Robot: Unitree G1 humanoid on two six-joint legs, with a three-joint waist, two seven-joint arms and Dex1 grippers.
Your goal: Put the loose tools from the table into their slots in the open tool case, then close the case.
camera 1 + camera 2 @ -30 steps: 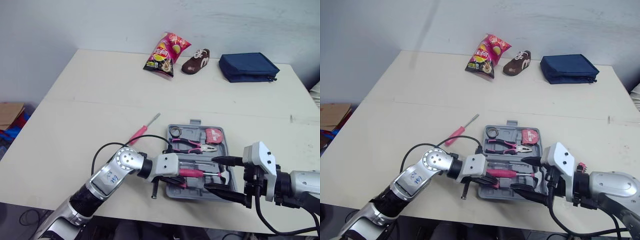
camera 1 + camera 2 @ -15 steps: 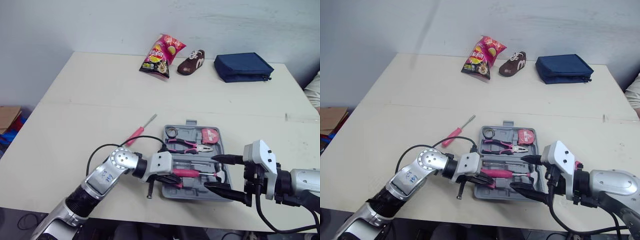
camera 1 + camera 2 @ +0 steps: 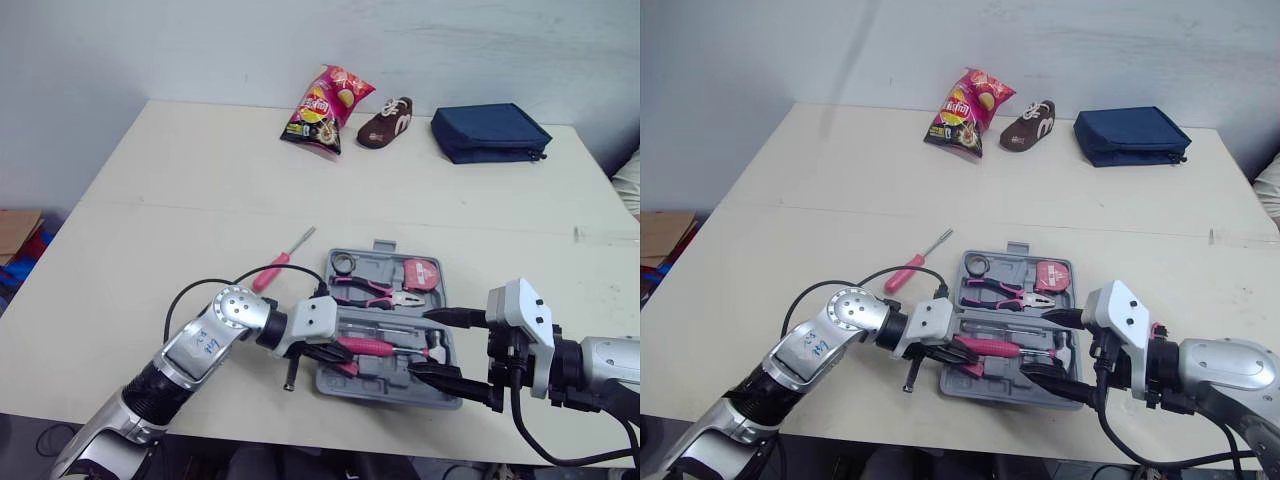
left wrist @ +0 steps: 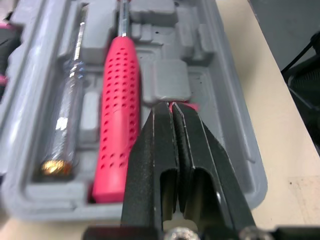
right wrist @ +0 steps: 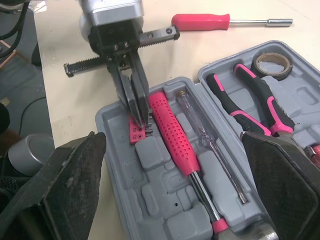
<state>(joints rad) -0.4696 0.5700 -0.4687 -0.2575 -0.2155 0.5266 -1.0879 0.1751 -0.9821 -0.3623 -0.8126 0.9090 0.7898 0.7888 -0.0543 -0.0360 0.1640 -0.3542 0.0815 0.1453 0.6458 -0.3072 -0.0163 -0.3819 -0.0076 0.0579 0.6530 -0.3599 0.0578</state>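
The left gripper (image 5: pixel 141 120) has its jaws pressed together on a small pink piece (image 5: pixel 135 134) down in the open tool case (image 3: pixel 392 392) — a pink-handled tool (image 4: pixel 119 110) lies just beside them. The right gripper (image 3: pixel 417 343) hangs with jaws spread wide at the case's right end. A pink screwdriver (image 3: pixel 272 270) lies loose on the table (image 3: pixel 180 220) — well apart from both.

One each — case (image 3: pixel 390 375), loose screwdriver (image 3: pixel 268 274), chip bag (image 3: pixel 322 108), shoe (image 3: pixel 384 122), pouch (image 3: pixel 489 132)
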